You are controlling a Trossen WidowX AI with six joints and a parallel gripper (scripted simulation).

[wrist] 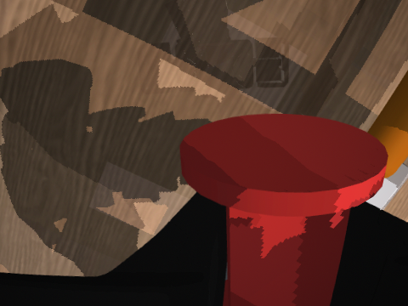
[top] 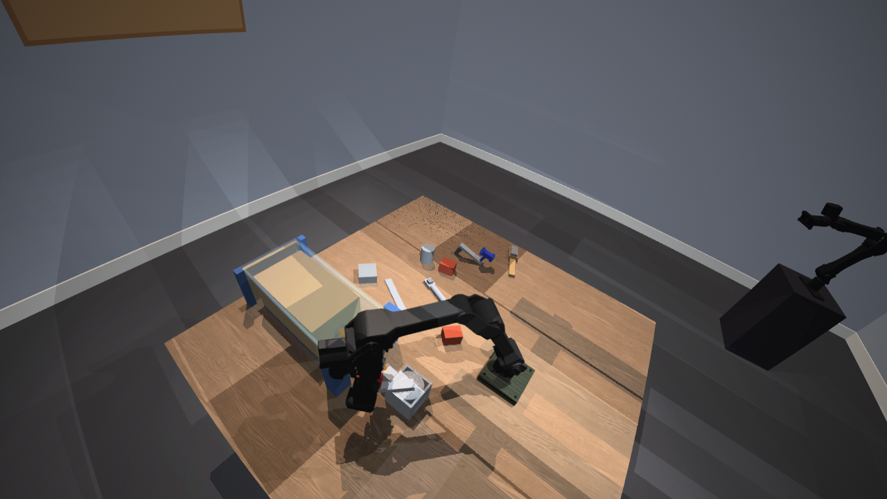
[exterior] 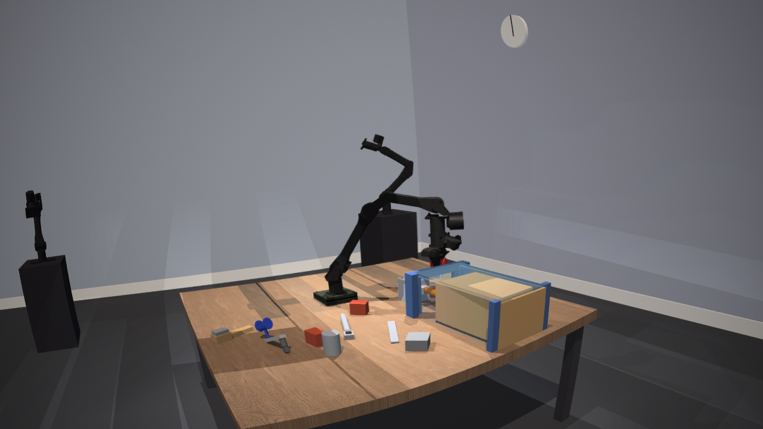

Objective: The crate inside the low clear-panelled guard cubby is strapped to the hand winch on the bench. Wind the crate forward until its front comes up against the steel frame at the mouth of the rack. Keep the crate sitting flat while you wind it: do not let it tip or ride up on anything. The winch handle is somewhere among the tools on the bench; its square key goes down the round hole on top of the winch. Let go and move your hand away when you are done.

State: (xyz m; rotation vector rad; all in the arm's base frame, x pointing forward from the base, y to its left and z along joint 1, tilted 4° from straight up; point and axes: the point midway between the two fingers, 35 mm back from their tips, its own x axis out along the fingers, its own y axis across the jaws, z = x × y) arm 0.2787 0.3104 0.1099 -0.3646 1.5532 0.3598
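My gripper points down, shut on the winch handle's red knob. The handle's grey arm reaches from the knob over the open-topped grey winch. The key is hidden. The tan crate looks flat inside the clear-panelled cubby, with blue posts. In the exterior view a gap shows between its front and the mouth frame, with an orange strap running towards the winch.
Near the arm's base is a red block. Farther off are a grey block, a grey cylinder, and several tools. A blue mouth post stands close beside the gripper.
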